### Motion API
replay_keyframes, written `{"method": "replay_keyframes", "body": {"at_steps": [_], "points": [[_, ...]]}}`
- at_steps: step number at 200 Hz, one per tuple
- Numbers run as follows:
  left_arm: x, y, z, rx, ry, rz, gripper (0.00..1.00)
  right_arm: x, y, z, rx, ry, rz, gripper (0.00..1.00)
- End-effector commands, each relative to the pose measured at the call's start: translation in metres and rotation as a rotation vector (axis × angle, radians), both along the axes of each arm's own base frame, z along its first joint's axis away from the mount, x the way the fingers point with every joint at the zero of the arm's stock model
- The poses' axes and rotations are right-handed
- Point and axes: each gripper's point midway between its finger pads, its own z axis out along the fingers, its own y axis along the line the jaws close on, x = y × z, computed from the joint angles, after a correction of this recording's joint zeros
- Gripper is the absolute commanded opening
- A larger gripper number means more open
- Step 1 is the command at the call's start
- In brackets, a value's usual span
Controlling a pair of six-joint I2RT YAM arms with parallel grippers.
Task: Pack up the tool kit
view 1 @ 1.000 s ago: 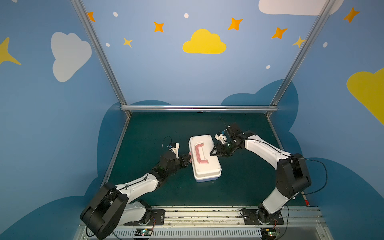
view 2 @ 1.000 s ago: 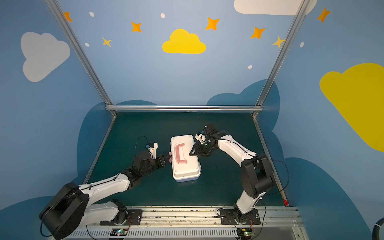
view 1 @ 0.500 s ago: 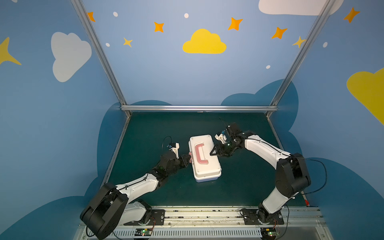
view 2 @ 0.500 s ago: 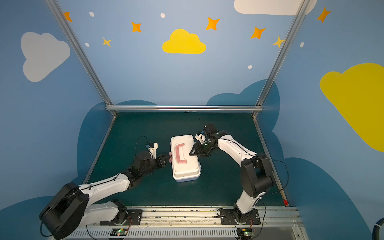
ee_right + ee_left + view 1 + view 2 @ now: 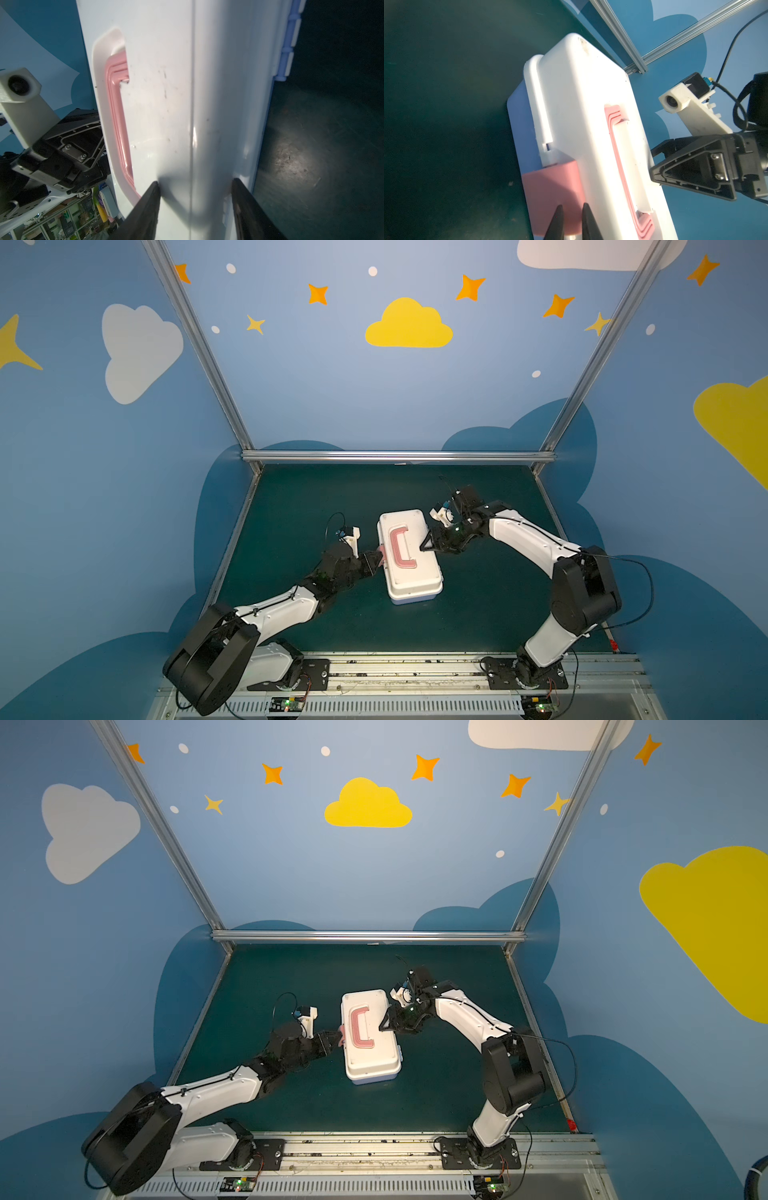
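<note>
Left gripper, jaws nearly closed on the latch, apparently fastens the box at tabletop centre; right gripper, jaws spread, presses the lid to steady it.

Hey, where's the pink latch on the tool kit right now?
In both top views the latch sits midway along the tool kit's left side, at the left gripper's tips.

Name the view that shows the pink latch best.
Left wrist: the latch is large and close on the side of the box. Both top views show only a pink speck at the box's left edge. The right wrist view hides it behind the lid.
</note>
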Motion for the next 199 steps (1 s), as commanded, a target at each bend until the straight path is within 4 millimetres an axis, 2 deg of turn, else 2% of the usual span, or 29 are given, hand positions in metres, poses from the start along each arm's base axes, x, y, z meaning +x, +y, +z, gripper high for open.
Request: {"method": "replay_keyframes", "body": {"at_steps": [1,105,173,189,199], "points": [[0.001,-0.004,0.001,-0.002,-0.008,-0.025,0.17,-0.034,0.000,-0.045,-0.096,0.149,0.054,0.54],[0.001,-0.013,0.000,-0.008,0.000,-0.055,0.15,-0.033,0.000,-0.047,-0.101,0.151,0.056,0.53],[0.003,-0.014,0.010,0.003,-0.012,-0.064,0.14,-0.034,-0.001,-0.048,-0.104,0.153,0.055,0.53],[0.003,-0.008,0.007,0.042,0.000,-0.043,0.14,-0.034,-0.001,-0.048,-0.104,0.153,0.054,0.53],[0.002,-0.002,0.002,0.086,0.016,-0.029,0.19,-0.034,-0.001,-0.047,-0.104,0.149,0.054,0.53]]}}
